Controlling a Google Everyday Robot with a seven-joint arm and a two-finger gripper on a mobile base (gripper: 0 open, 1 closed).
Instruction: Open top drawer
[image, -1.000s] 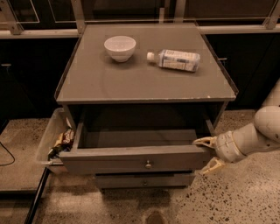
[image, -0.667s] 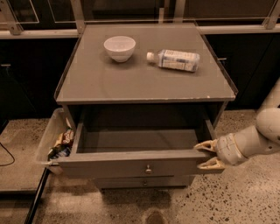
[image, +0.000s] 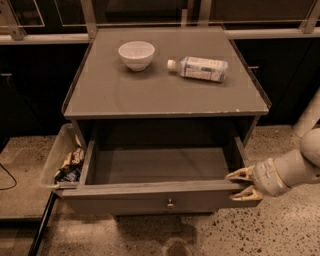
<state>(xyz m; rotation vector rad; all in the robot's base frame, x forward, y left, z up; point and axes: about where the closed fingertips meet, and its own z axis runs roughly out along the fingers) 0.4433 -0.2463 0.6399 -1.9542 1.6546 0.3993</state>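
Note:
The top drawer (image: 125, 196) of the grey cabinet stands pulled far out, with its grey box interior (image: 160, 165) bare and a small round metal knob (image: 170, 203) at the centre of its front panel. My gripper (image: 242, 184) is at the right end of that front panel. One finger lies over the panel's top edge and the other sits below it, so the fingers clasp the panel's corner. The lower drawer is hidden beneath the pulled-out drawer.
On the cabinet top (image: 150, 95) stand a white bowl (image: 136, 54) and a plastic bottle (image: 200, 68) lying on its side. A clear bin (image: 56, 159) with snack packs (image: 70, 166) hangs at the cabinet's left. Speckled floor lies in front.
The drawer has slid further out toward the camera, with my gripper moving along at its right end. The fingers have drawn a little closer together.

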